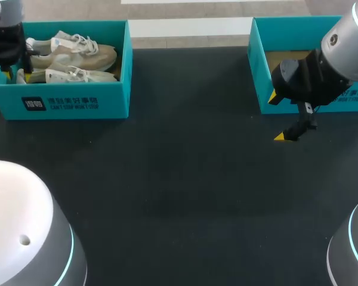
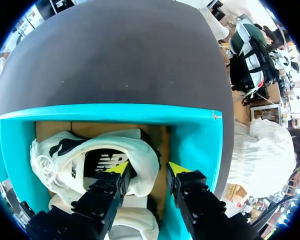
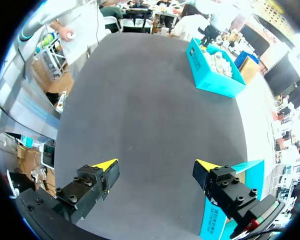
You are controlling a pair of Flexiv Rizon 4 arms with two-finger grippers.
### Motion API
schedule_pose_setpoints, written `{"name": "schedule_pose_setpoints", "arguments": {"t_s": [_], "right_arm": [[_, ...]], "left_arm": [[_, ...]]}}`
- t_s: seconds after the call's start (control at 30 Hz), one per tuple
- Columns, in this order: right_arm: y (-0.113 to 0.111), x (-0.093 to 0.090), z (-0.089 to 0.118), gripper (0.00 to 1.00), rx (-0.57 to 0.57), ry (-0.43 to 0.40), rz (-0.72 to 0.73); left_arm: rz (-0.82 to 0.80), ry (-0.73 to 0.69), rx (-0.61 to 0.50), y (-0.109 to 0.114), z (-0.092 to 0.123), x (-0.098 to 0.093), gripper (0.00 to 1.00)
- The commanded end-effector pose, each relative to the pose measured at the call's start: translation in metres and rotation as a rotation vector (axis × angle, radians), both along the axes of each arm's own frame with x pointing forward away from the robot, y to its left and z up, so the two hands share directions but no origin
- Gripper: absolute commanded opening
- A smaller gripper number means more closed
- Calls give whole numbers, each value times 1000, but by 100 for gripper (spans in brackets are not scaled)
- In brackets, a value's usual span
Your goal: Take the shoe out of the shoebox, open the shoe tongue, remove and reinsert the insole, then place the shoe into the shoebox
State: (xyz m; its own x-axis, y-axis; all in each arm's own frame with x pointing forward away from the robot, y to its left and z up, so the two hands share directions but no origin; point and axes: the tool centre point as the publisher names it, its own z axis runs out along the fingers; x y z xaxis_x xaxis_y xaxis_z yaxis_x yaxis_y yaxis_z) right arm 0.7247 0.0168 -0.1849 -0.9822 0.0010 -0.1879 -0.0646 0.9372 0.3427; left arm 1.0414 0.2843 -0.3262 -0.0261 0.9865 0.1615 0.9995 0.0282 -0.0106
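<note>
Hovering inside the shoebox point(image 2: 115, 114), the left hand point(image 2: 149, 170) is spread, 1 finger over the opening of the shoe point(image 2: 90, 155), 1 outside its heel, likely so closing pinches the heel wall. The right hand point(image 3: 156, 165), also spread, hangs above bare surface point(image 3: 150, 90) beside the 2nd box point(image 1: 258, 71), probably keeping clear.

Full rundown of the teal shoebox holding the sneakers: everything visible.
The shoebox is teal, cardboard by its look, open-topped with no lid in sight, dark print on its front wall and a brown floor inside. It sits flat at the table's far left. Two pale sneakers lie in it on their sides. The left gripper is at its left end, fingers open astride one sneaker's rim.
</note>
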Motion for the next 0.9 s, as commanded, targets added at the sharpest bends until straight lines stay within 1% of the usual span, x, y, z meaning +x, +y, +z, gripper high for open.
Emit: {"name": "schedule_pose_setpoints", "arguments": {"t_s": [0.03,0.17,0.33,0.6,0.8,0.9], "right_arm": [[1,1,-1,100,-2,1,0],[1,1,-1,100,-2,1,0],[1,1,-1,100,-2,1,0],[1,1,-1,100,-2,1,0],[1,1,-1,100,-2,1,0],[1,1,-1,100,-2,1,0]], "left_arm": [[1,3,6,1,-7,0,48],[0,10,14,2,-18,1,47],[6,14,13,4,-27,1,47],[18,13,43,9,-41,3,48],[21,17,55,12,-51,1,46],[18,25,66,13,-56,-1,43]]}}
